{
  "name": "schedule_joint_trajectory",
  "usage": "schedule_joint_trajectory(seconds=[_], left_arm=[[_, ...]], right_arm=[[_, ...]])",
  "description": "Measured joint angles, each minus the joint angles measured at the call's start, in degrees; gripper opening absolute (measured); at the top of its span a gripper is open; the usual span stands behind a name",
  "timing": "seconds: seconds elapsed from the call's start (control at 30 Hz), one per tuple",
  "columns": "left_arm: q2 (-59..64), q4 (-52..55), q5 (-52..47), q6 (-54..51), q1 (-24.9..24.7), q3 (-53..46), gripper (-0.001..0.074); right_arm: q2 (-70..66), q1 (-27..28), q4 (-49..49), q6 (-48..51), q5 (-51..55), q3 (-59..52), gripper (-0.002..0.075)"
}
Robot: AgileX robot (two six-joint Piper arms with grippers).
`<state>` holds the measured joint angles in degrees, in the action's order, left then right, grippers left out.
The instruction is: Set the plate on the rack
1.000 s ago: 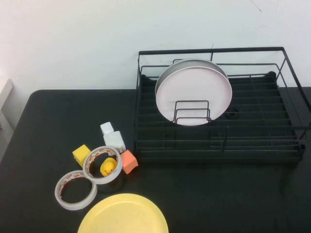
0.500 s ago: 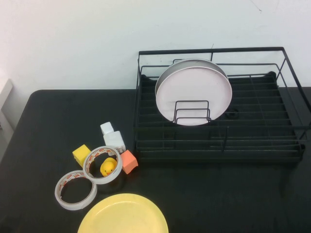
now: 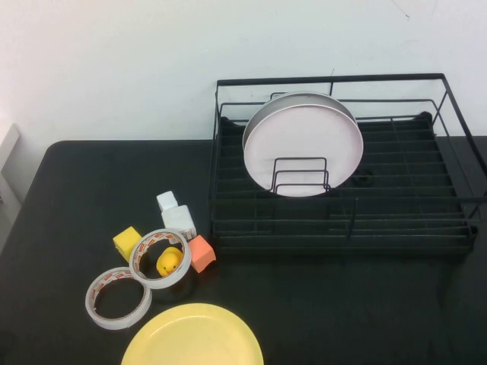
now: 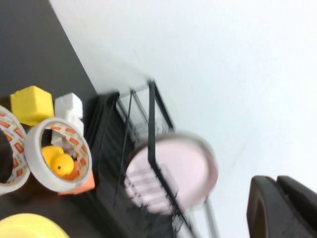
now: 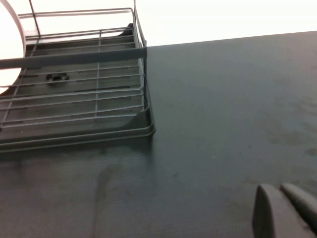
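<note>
Two plates are on show here: the plate (image 3: 193,336) we care about, plain bright yellow, lies flat on the black table (image 3: 68,190) at the near edge of the high view, face up, part of it cut off by the frame, and being round it has no long axis to speak of. The pale pink plate (image 3: 303,144) stands upright on its edge inside the rack (image 3: 342,163), its face turned toward the camera, leaning against small wire loops. The rack sits at the far right of the table, its long side running left to right, well apart from the yellow plate. Between them, just beyond the yellow plate, there's a little cluster: two tape rolls (image 3: 118,297) touching each other, a yellow rubber duck (image 3: 172,262) inside the farther roll, an orange block (image 3: 201,253) just beside it, a yellow cube (image 3: 127,242), and a white bottle (image 3: 176,215) behind. No arm shows in the high view. The left gripper (image 4: 282,206) appears only as a dark tip at the corner of the left wrist view, held above the table with the cluster and rack beyond it; I cannot tell how its pincer stands. The right gripper (image 5: 285,210) shows the same way in the right wrist view, well above bare table beside the rack's corner, and its pincer I cannot tell either. Against the earlier frames, nothing has shifted: plate, rack and clutter all lie exactly where they were.
</note>
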<state>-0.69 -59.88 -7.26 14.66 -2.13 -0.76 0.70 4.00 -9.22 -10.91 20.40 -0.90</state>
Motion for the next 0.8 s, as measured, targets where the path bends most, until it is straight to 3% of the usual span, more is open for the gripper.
schedule_joint_trajectory(seconds=[0.1,0.2,0.4,0.53,0.67,0.8], left_arm=[[1.02,3.57,-6.5,-7.31,0.0,4.48,-0.0002],[7.11,14.68,-16.2,-10.1,0.0,12.56,-0.0002],[25.52,39.93,-36.43,-10.62,0.0,28.93,-0.0002],[36.54,48.2,-42.59,-10.5,-1.28,37.29,0.0013],[45.46,49.54,-42.72,-13.34,-7.0,40.43,0.0108],[55.32,53.5,-42.62,-11.53,-14.47,40.58,0.0283]], right_arm=[[0.0,0.0,0.0,0.0,0.0,0.0,-0.0002],[0.0,0.0,0.0,0.0,0.0,0.0,-0.0002],[0.0,0.0,0.0,0.0,0.0,0.0,-0.0002],[0.0,0.0,0.0,0.0,0.0,0.0,-0.0002],[0.0,0.0,0.0,0.0,0.0,0.0,-0.0002],[0.0,0.0,0.0,0.0,0.0,0.0,-0.0002]])
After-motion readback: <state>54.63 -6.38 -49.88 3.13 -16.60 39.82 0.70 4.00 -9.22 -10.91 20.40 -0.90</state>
